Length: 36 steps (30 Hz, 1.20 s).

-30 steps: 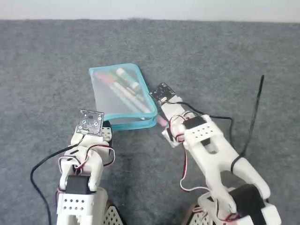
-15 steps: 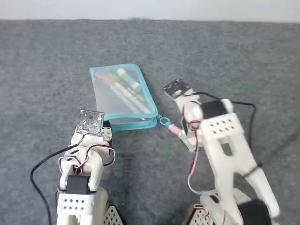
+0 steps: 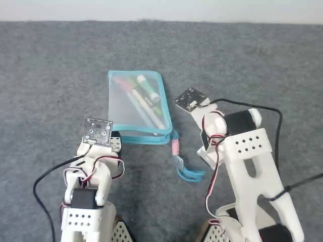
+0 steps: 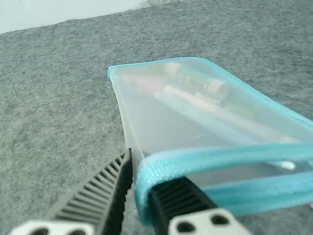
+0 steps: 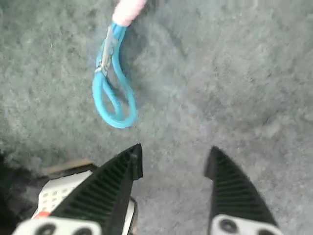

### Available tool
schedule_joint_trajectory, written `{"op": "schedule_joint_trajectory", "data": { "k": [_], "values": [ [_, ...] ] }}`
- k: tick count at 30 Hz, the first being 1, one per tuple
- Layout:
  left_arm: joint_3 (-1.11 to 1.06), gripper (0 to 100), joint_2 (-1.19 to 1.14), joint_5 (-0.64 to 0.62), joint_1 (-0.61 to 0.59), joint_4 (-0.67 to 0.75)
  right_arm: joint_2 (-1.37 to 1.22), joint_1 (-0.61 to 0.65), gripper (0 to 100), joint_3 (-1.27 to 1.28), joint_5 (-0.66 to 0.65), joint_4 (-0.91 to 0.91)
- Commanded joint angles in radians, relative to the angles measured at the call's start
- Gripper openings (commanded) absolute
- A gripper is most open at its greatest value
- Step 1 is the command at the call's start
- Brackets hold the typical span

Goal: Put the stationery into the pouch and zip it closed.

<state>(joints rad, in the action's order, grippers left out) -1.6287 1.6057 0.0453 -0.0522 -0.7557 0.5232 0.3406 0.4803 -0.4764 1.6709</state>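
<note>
On the grey counter [image 3: 50,60], the clear pouch [image 3: 132,108] lies with the pens [image 3: 146,98] inside, its near edge clamped in the left jaws. The right jaws hang apart over the blue pull loop [image 5: 117,121]. Next, the right should close on the zipper end again while the left keeps its hold.

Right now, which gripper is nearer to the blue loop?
Right. The right gripper stands open close beside the loop; the left gripper clamps the edge of the pouch, farther from the loop.
</note>
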Motion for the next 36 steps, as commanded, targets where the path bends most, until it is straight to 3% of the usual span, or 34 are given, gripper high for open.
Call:
{"op": "schedule_joint_trajectory", "data": {
  "k": [1,15,24,28,32,36],
  "values": [
    [0.008,1,-0.006,-0.015,0.003,0.032,0.042,0.067,21.8,-0.009,-0.008,-0.077],
    [0.007,1,-0.006,-0.015,0.005,0.031,-0.232,0.311,20.2,0.16,0.29,-0.753],
    [0.008,1,-0.006,-0.015,0.005,0.031,-0.343,0.334,20.2,0.167,0.222,-0.9],
    [0.01,1,-0.006,-0.015,0.005,0.032,-0.289,0.34,20.2,0.284,0.176,-0.974],
    [0.01,1,-0.006,-0.015,0.011,0.034,-0.251,0.326,20.2,0.423,0.186,-1.141],
    [0.01,1,-0.006,-0.015,0.011,0.032,-0.288,0.28,20.1,0.428,0.201,-1.168]
  ]
}}
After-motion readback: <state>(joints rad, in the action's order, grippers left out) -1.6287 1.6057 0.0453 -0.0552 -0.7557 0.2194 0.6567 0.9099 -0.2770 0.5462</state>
